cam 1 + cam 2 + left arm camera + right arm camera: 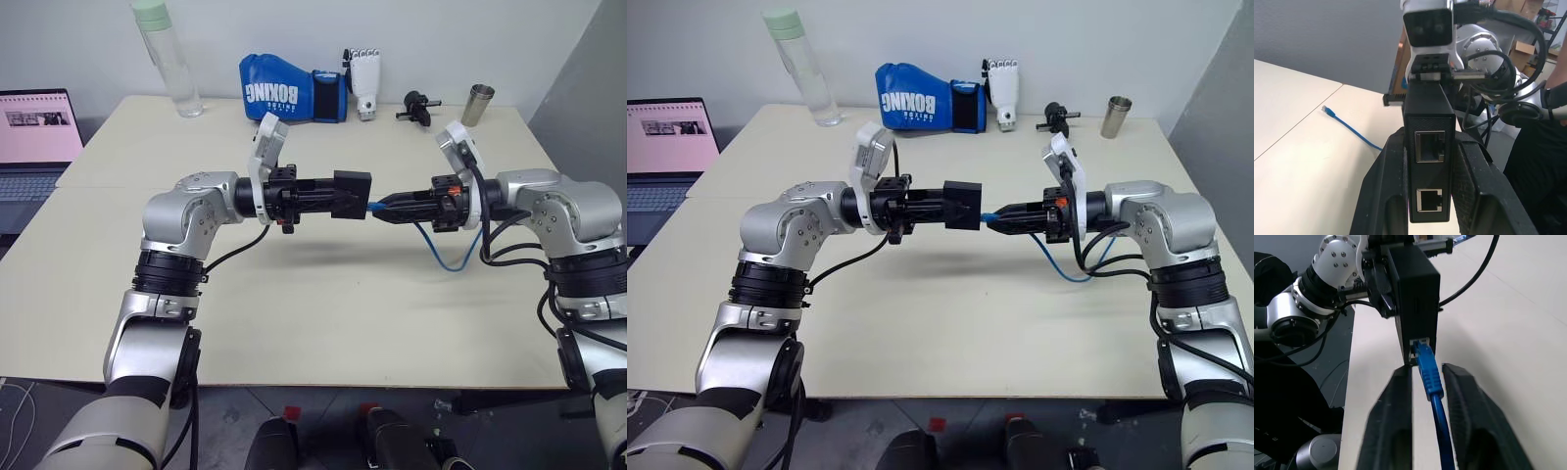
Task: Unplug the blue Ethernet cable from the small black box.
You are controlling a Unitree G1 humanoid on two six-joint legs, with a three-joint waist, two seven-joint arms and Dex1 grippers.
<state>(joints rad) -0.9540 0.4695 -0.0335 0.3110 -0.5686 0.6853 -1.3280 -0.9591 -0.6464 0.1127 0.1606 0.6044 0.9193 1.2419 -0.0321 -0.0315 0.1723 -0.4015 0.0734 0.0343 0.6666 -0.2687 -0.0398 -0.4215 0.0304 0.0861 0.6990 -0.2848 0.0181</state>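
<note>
The small black box [353, 191] hangs in the air above the middle of the table, and my left gripper [333, 199], pointing level toward the right arm, is shut on its sides. In the left wrist view, two ports on the near edge of the box [1430, 147] are empty. The blue Ethernet cable [1432, 382] is plugged into a port on the box's far edge. My right gripper [377, 209] is slightly open around the cable's boot just behind the plug. The rest of the cable [446, 262] loops down onto the table under the right wrist.
Along the back edge of the cream table [294, 313] stand a clear bottle [167, 54], a blue boxing glove [284, 93], a white robotic hand [365, 83], a black knobbed gadget [419, 106] and a metal cup [478, 104]. A laptop [34, 137] sits at far left.
</note>
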